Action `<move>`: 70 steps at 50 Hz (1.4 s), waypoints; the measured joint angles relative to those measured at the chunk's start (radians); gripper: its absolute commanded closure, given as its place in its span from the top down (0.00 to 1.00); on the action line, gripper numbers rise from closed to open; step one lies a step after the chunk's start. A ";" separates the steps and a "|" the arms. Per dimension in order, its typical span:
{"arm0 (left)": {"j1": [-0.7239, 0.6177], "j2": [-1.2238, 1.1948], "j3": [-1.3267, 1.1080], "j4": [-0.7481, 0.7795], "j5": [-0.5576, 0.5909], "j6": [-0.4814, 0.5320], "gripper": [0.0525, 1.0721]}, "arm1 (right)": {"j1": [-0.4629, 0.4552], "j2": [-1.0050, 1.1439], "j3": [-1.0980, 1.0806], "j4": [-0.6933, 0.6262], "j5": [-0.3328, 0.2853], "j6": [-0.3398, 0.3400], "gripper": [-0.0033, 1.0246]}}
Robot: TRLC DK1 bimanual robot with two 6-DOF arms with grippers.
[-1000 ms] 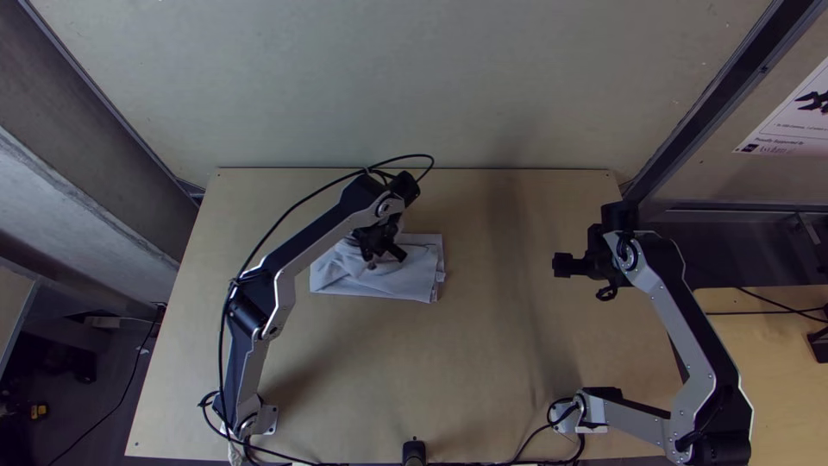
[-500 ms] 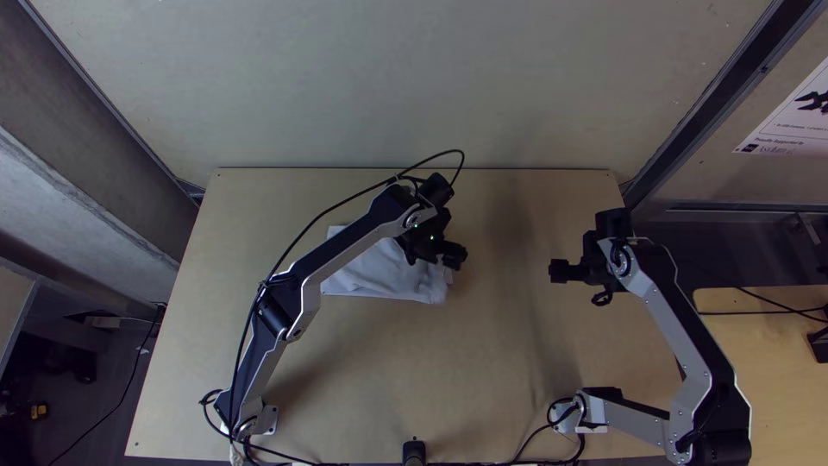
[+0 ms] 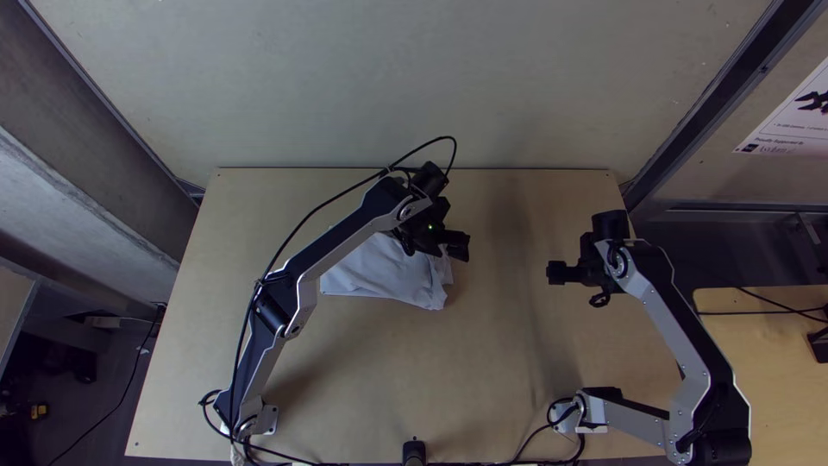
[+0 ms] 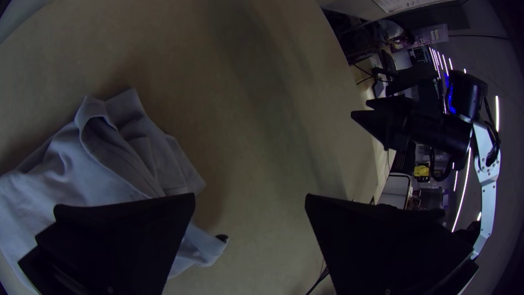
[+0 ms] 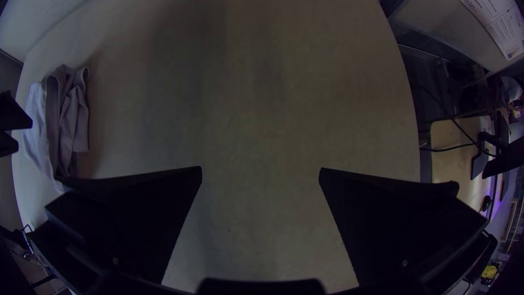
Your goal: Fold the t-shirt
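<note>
The shirt is lying on the table, left from the middle and toward the far edge. It is light grey and folded in a small bundle; the side which faces the right arm has loose, wrinkled layers. Above this side is the left gripper. Its fingers are wide apart, and in the left wrist view a corner of the shirt is seen beside one finger. The right gripper is well apart from the shirt, over the right part of the table, also with fingers widely spread.
</note>
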 measured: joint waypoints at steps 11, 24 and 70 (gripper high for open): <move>0.031 -0.029 -0.015 -0.008 -0.083 0.028 0.96 | -0.019 -0.018 0.079 -0.001 0.000 -0.016 0.96; 0.145 -0.272 -0.130 -0.015 -0.369 0.131 0.96 | -0.111 -0.067 0.261 0.069 0.000 -0.100 0.96; 0.658 -1.475 -1.118 0.700 -0.614 0.509 0.96 | -0.080 -0.745 0.145 0.601 -0.011 -0.284 0.96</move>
